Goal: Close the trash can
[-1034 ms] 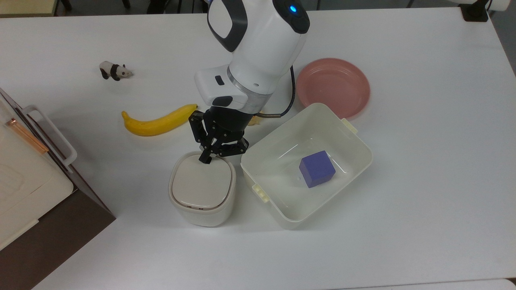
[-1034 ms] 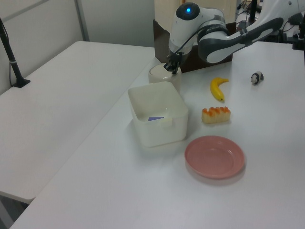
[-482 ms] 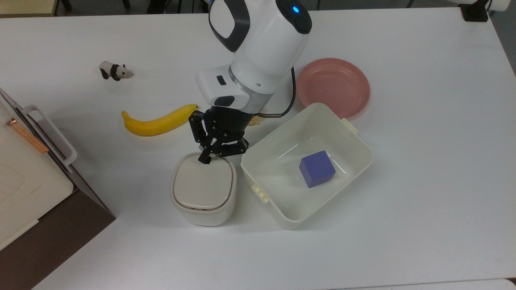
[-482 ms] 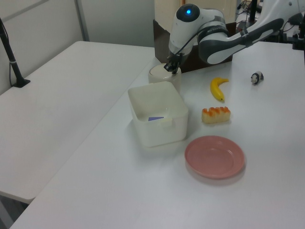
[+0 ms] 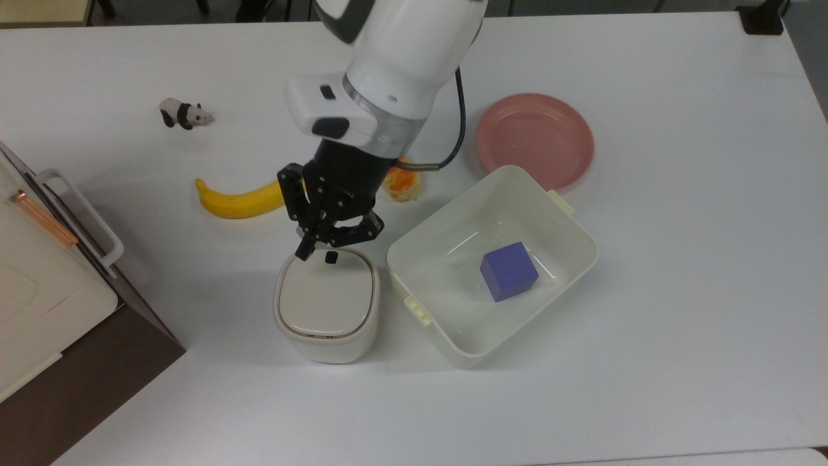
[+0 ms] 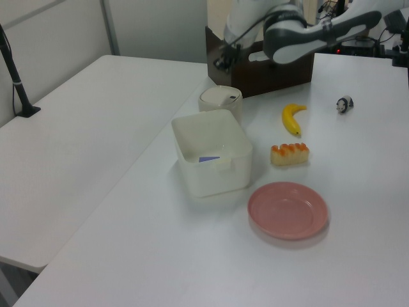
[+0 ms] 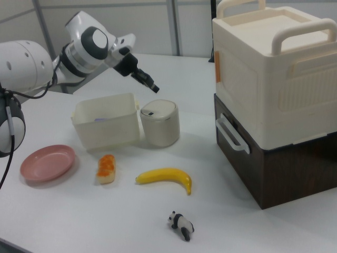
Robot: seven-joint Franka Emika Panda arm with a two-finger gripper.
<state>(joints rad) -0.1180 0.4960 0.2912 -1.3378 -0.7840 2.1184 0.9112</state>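
The trash can (image 5: pixel 326 304) is a small cream-white bin with its beige lid lying flat and shut. A small dark button (image 5: pixel 331 257) shows near the lid's far edge. The can also stands in the left view (image 6: pixel 220 99) and the right view (image 7: pixel 159 122), next to the white tub. My gripper (image 5: pixel 304 251) hangs above the can's far edge, clear of the lid, with its fingers shut on nothing. In the right view the gripper (image 7: pixel 152 87) is well above the lid, and in the left view the gripper (image 6: pixel 221 62) is too.
A white tub (image 5: pixel 446 285) holding a purple cube (image 5: pixel 509 271) stands just at the top view's right of the can. A banana (image 5: pixel 239 200), an orange food piece (image 5: pixel 402 184), a pink plate (image 5: pixel 534 139) and a toy panda (image 5: pixel 184 114) lie beyond. A cream box on a brown cabinet (image 5: pixel 39 285) stands at the top view's left.
The gripper has lifted off the lid and shifted toward the top view's left, uncovering the dark button. The lid stays flat.
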